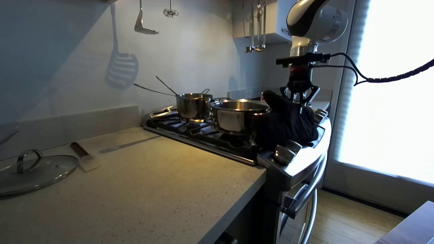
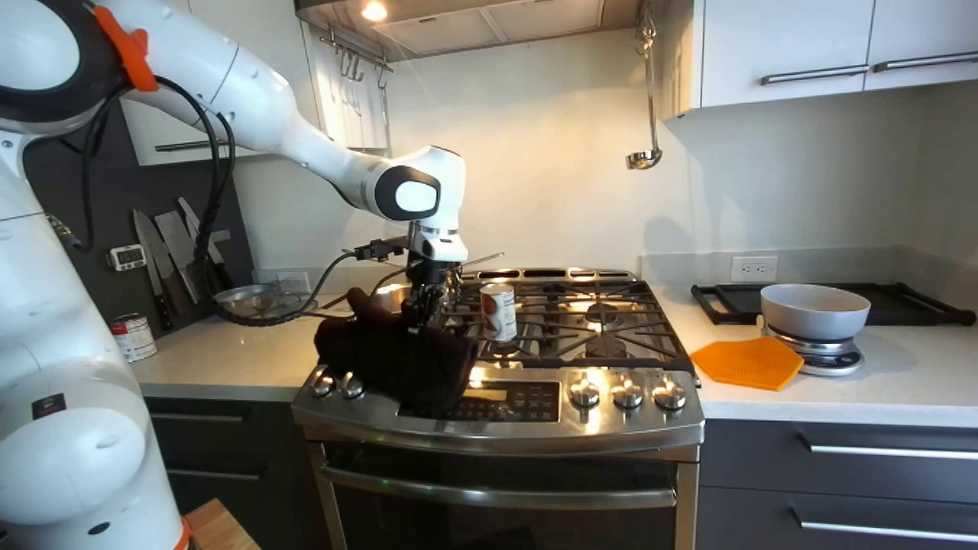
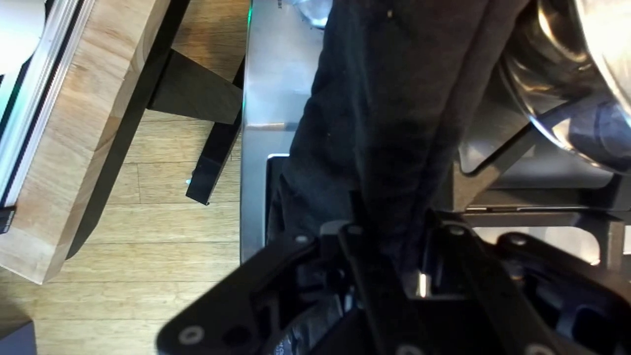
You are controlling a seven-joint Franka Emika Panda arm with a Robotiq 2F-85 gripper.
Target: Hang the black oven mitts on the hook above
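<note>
Claw (image 1: pixel 299 101) of the robot points downward, and its jaws are clamped on a fold of the black oven mitts (image 2: pixel 397 359). Above it is the white arm (image 2: pixel 325 156), which in an exterior view reaches from the left side and then bends down. Under them stands the stove (image 2: pixel 626 431). On its left front part are the mitts, covering a portion of the control panel (image 2: pixel 527 401); in the wrist view a strip of metal lies between them and the front edge. Past this edge one sees the floor (image 3: pixel 177 266). The pale counter (image 1: pixel 142 203) meets the stove at its side edge. Above the stove there is much room, up to the hood (image 2: pixel 489 23); toward the right edge, over the grates (image 2: pixel 603 305), the room is also wide. In the wrist view the wooden board (image 3: pixel 88 123) is well apart from the stove. The wider pot (image 1: pixel 234 118) stands just beside the mitts; whether they touch, I cannot tell. Nearer to the wall is the narrower pot (image 1: pixel 193 106). Upright on the stove, near the mitts, stands the can (image 2: pixel 499 313). Two knobs (image 2: pixel 351 386) are just beside the mitts. High at the left are the hooks (image 2: pixel 353 67), well apart from the claw.
</note>
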